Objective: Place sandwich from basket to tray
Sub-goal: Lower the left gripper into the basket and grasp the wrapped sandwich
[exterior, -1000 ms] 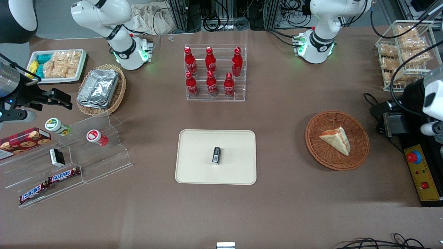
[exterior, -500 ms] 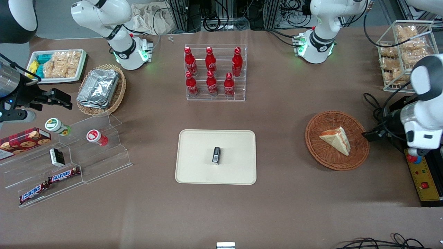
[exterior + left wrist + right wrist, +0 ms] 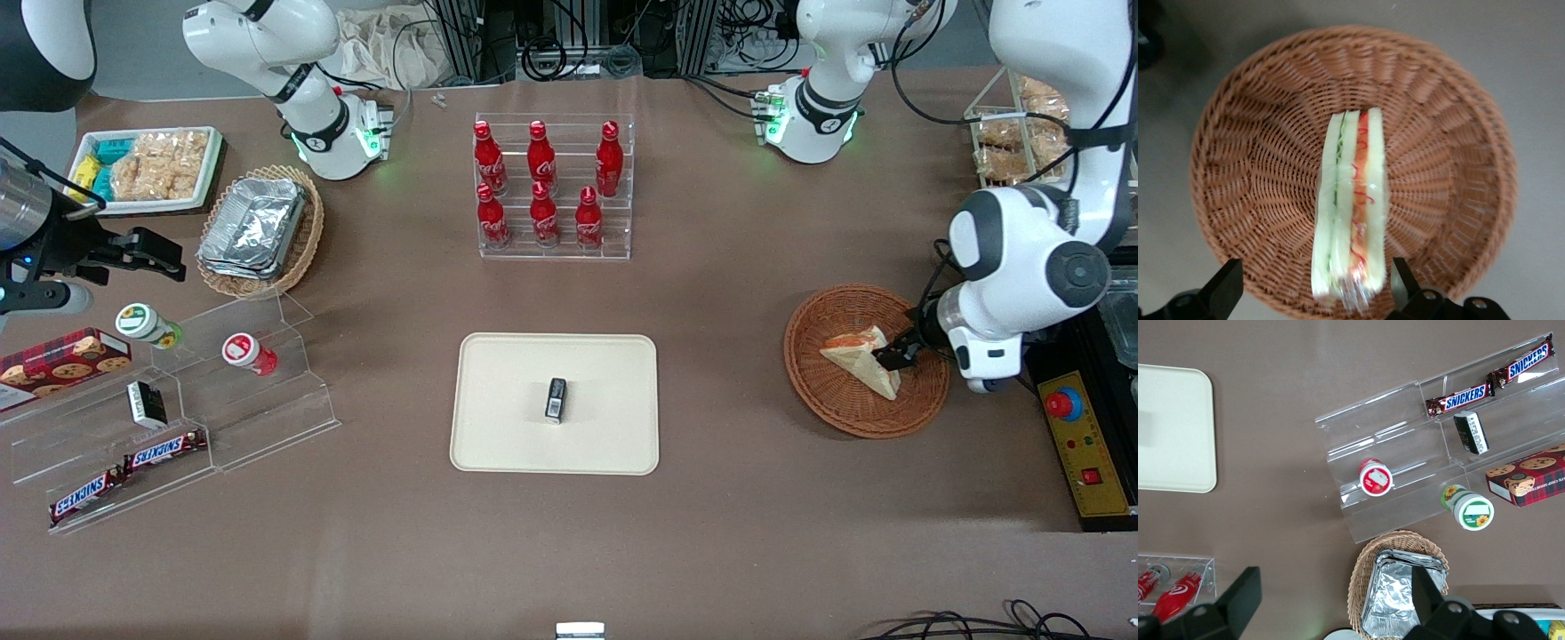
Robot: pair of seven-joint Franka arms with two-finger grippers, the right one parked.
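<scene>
Resting in the basket (image 3: 843, 407), the sandwich (image 3: 1350, 207) — spread tool (image 3: 1313, 287) above it.

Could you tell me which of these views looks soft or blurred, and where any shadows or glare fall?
Left wrist view: the sandwich and basket look slightly soft, with glints on the wrap; the open gripper straddles the sandwich. Front view: sharp, even light, a faint shadow beside the tray. Right wrist view: sharp, glare on the foil containers.
</scene>
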